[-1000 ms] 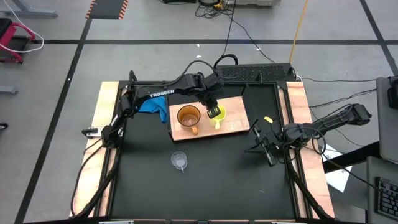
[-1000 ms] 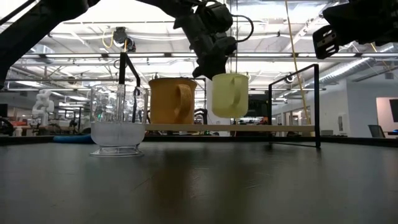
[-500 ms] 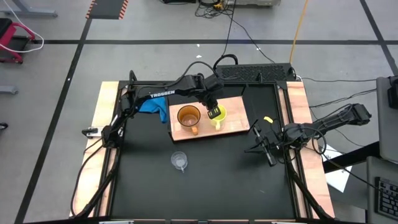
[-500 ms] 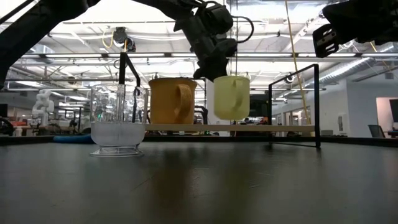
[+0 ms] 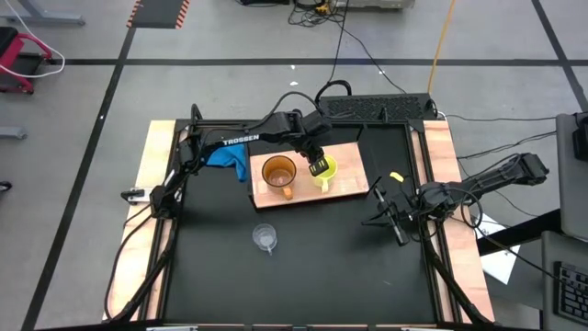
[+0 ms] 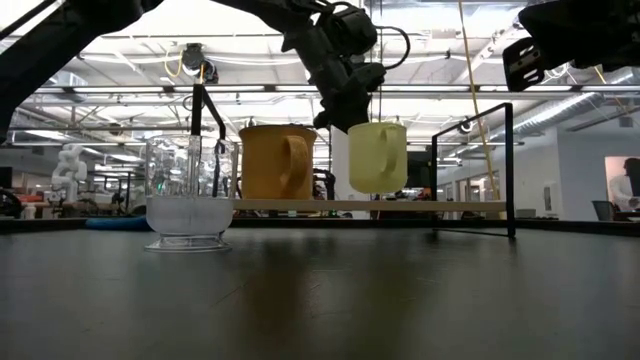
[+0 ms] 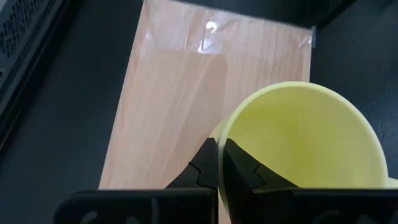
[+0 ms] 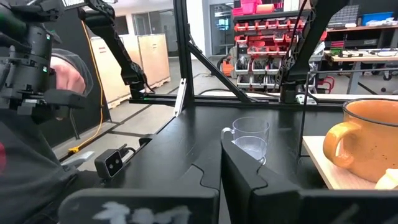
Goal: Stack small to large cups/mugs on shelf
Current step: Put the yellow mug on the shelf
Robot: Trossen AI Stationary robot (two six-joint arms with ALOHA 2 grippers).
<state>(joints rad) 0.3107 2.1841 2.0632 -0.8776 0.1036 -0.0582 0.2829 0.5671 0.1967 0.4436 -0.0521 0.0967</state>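
Note:
The yellow mug [image 6: 377, 157] hangs from my left gripper [image 5: 317, 165] just above the right half of the light-wood shelf board [image 5: 347, 184]. It also shows in the left wrist view [image 7: 305, 137]. The orange-brown mug [image 5: 278, 173] stands upright on the board's left half, its handle toward the near edge. The clear glass cup [image 5: 265, 238] stands on the black table, nearer than the board. My right gripper [image 5: 390, 207] is shut and empty above the table's right side. My left gripper pinches the yellow mug's rim wall [image 7: 231, 134], one finger outside [image 7: 202, 168] and one inside [image 7: 244, 173] the mug. The fingers come from above, slanting down. The mug hangs nearly upright below them, its base clear of the board [image 6: 420, 205].
A blue cloth [image 5: 225, 158] lies at the board's left end under my left arm. A black frame post [image 6: 510, 165] stands at the right behind the board. Bare black tabletop [image 5: 322, 276] lies near the glass cup.
My left gripper has carried the yellow mug a little toward the table's right edge, away from the orange-brown mug. The mug has stayed lifted clear of the board and hangs a bit straighter than before.

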